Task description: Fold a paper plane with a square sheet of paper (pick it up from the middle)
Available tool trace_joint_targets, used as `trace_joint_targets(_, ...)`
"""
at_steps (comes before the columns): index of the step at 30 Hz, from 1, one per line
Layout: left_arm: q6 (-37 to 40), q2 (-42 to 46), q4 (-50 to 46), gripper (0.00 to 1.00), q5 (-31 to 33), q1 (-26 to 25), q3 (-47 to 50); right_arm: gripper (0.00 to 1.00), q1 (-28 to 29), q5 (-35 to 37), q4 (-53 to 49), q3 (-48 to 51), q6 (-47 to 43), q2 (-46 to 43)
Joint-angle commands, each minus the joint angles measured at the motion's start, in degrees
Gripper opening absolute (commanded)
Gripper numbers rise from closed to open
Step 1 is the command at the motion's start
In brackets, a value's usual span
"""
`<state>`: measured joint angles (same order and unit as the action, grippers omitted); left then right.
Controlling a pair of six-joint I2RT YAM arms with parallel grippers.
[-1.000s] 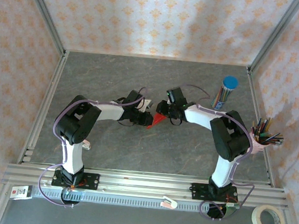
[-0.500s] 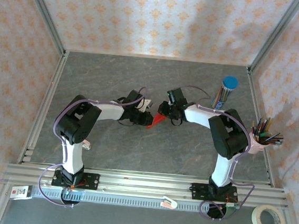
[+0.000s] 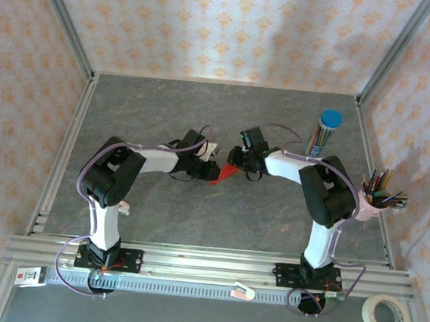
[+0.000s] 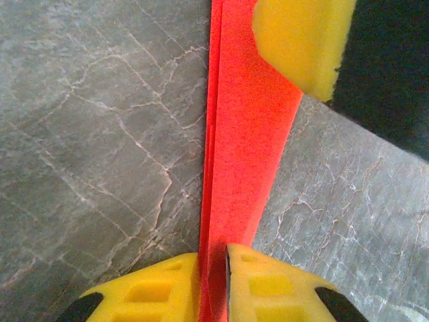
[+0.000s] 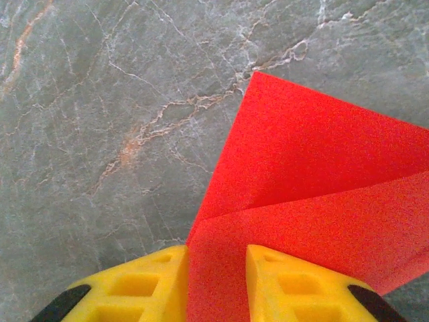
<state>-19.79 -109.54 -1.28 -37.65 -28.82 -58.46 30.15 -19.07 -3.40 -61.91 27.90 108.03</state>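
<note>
Surface: grey marble-look tabletop, mid-cell, w/ orange-patterned walls and alu frame posts round it.
Task thing: thin bright red paper sheet, already part-folded into a narrow tapering strip w/ layered edges. It sits at table centre, btwn the two wrists.
Left jaws: left gripper is pinched nearly closed on the strip's near end. Paper runs edge-on through the slit btwn the yellow pads.
Right jaws: right gripper is part open over the other end. Red paper fills the gap btwn its pads, and a diagonal crease and one corner fan out beyond them.
Key relation: long axis runs straight out from the left jaws to the right arm's yellow pad, which lies on the far end. So one end per arm, neither nearer, grippers facing each other along the strip.
Next move (est.): prob. another fold or crease. Any pull should go along that axis, since a sideways twist could tear or slip the paper.
Bystanders: blue-capped clear tube of coloured pencils and pink cup of pencils, both well apart to the right.
</note>
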Motion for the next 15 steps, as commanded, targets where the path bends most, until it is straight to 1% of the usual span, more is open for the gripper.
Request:
trace_joint_targets(1,1.5,-4.7,-2.4,0.17,1.6,-0.9,1.1,0.28,-0.5,1.2,-0.8,0.2,0.2,1.3)
trace_joint_targets(10,1.6,-3.6,-3.4,0.17,2.1,-0.9,0.8,0.27,-0.9,0.8,1.0,5.1,0.1,1.1)
trace_joint_targets(15,0.3,1.2,-4.8,0.2,4.0,-0.9,-1.1,0.27,-1.5,0.0,2.9,9.1,-0.9,0.1)
